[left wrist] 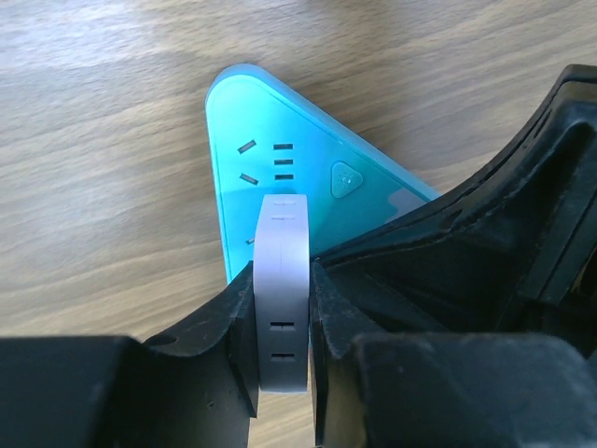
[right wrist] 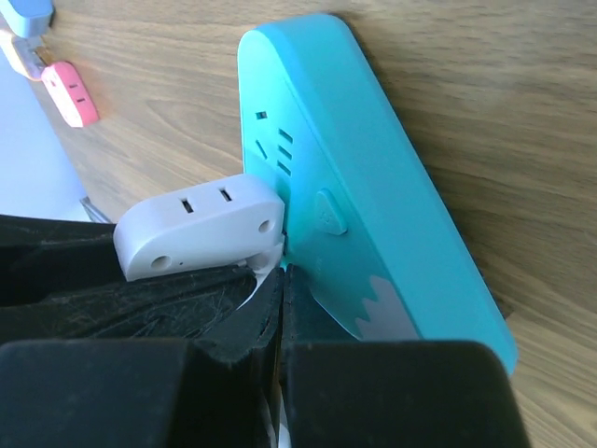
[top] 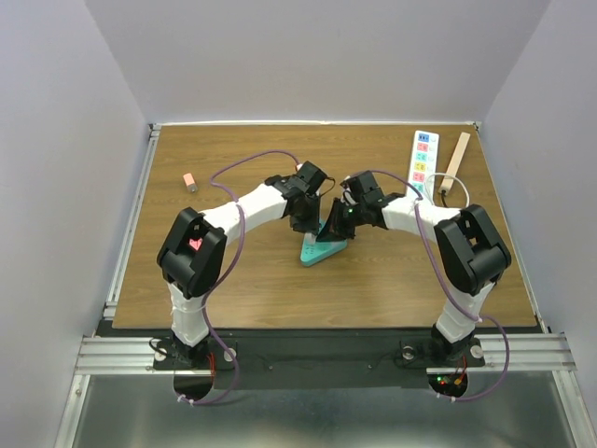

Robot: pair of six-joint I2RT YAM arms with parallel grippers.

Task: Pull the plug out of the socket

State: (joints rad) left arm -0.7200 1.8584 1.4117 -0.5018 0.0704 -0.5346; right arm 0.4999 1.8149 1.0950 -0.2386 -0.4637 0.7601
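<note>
A turquoise triangular socket lies on the wooden table, and it also shows in the left wrist view and the right wrist view. A white plug stands against the socket's top face; it also shows in the right wrist view. My left gripper is shut on the plug, one finger on each flat side. My right gripper is shut, its fingertips pressed together on the socket's face right beside the plug. In the top view both grippers, left and right, meet over the socket and hide part of the plug.
A white power strip with coloured outlets and a wooden stick lie at the back right. A small pink adapter lies at the back left, also in the right wrist view. Grey walls enclose the table.
</note>
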